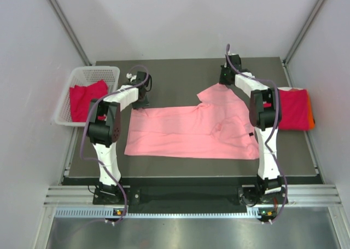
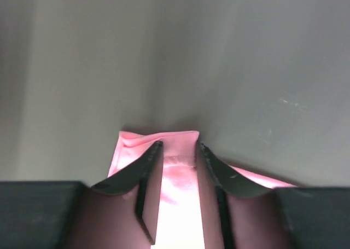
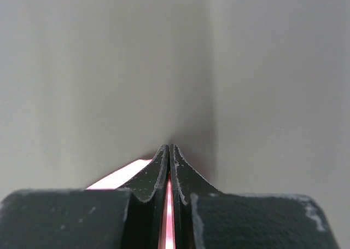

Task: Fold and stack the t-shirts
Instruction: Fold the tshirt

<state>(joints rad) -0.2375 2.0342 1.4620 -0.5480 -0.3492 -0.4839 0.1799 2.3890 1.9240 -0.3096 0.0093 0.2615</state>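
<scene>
A light salmon-pink t-shirt [image 1: 191, 131] lies spread flat across the dark table. My left gripper [image 1: 140, 103] is low over its far left corner. In the left wrist view the left gripper [image 2: 179, 145] stands open, its two fingers straddling the hemmed corner of the pink t-shirt [image 2: 131, 142]. My right gripper [image 1: 223, 84] is at the shirt's far right part, which is lifted and rumpled there. In the right wrist view the right gripper [image 3: 169, 146] is shut, with a thin strip of pink t-shirt [image 3: 123, 175] pinched between the pads.
A white mesh basket [image 1: 112, 71] at the table's left edge holds a crimson t-shirt [image 1: 87, 98]. A folded crimson t-shirt [image 1: 292, 109] lies at the right edge with an orange one [image 1: 310, 116] showing under it. Grey walls close in on three sides.
</scene>
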